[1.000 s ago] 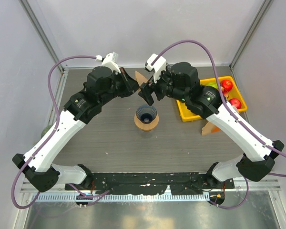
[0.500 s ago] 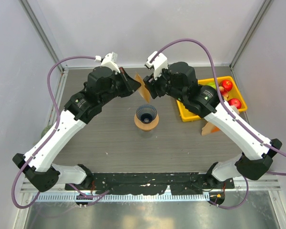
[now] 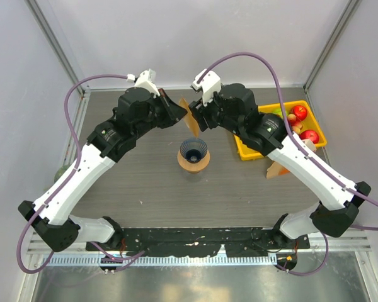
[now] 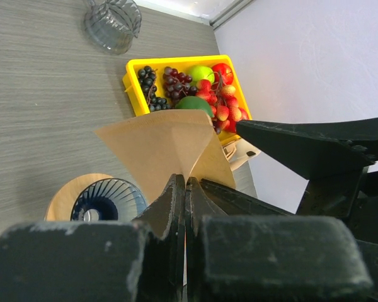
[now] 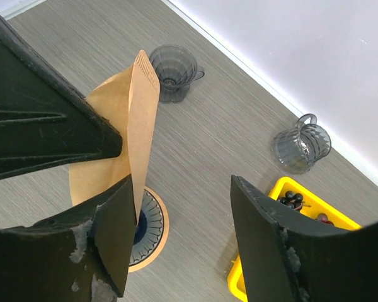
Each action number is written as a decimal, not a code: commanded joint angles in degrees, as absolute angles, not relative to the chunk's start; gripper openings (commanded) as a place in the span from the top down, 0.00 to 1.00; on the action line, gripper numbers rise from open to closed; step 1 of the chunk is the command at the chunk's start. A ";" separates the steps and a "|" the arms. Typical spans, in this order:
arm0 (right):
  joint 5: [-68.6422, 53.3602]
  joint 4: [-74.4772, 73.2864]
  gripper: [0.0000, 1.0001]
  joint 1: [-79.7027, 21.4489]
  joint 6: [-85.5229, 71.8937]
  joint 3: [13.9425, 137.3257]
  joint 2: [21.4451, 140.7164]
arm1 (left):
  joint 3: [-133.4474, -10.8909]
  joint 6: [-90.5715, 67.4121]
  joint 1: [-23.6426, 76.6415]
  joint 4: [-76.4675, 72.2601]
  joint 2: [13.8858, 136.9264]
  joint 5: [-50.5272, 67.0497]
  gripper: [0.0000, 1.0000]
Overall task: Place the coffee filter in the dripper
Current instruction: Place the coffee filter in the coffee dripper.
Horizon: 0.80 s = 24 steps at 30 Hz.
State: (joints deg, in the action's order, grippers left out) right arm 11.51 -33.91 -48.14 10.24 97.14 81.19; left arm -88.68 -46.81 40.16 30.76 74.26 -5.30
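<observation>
My left gripper (image 3: pixel 178 113) is shut on the pointed end of a brown paper coffee filter (image 3: pixel 188 114) and holds it in the air above and behind the dripper (image 3: pixel 193 151). The dripper is a dark blue ribbed cone on a round wooden base. In the left wrist view the filter (image 4: pixel 164 148) fans out from the shut gripper (image 4: pixel 186 189), with the dripper (image 4: pixel 107 200) below left. My right gripper (image 5: pixel 183 233) stands open beside the filter (image 5: pixel 123 126). Its left finger (image 5: pixel 110 233) lies against the paper's edge, while its right finger is apart from the paper. The dripper (image 5: pixel 145 229) shows below.
A yellow tray (image 3: pixel 247 153) of fruit stands at the right (image 4: pixel 133 88). A clear glass dripper (image 5: pixel 173 72) and a glass pitcher (image 5: pixel 302 145) stand near the back wall. A brown cardboard piece (image 3: pixel 276 168) lies beside the right arm.
My right gripper has moved a little beside the filter and its jaws have narrowed. The left gripper has kept the filter almost still.
</observation>
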 commanded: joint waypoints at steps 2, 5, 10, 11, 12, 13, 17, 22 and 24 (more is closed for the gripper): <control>13.88 -31.03 0.42 -48.34 10.10 97.47 82.09 | -89.47 -49.91 40.34 30.67 74.01 -4.13 1.00; 13.37 -30.76 0.46 -48.34 10.28 97.30 82.44 | -88.77 -50.54 40.34 30.50 73.65 -3.61 1.00; 9.23 -30.76 0.50 -47.37 8.53 96.16 82.44 | -88.15 -50.63 40.34 30.32 73.13 -2.99 1.00; 7.40 -30.76 0.50 -46.85 7.92 96.07 82.35 | -87.89 -50.80 40.34 30.32 72.86 -2.90 1.00; 6.95 -30.59 0.50 -46.67 7.65 95.80 82.27 | -87.80 -50.97 40.43 30.41 72.77 -2.73 1.00; 6.86 -30.32 0.50 -46.50 7.47 95.63 82.27 | -87.72 -51.06 40.34 30.41 72.69 -2.64 1.00; 3.34 -29.53 0.60 -45.00 5.80 95.27 82.53 | -87.01 -51.68 40.34 29.80 72.42 -1.06 1.00; 0.98 -30.58 0.95 -42.29 5.01 96.06 82.18 | -85.52 -46.78 40.17 26.99 70.23 2.89 0.81; -5.94 -30.94 0.95 -39.57 3.26 95.98 81.30 | -84.29 -41.25 39.29 24.36 68.04 7.62 0.55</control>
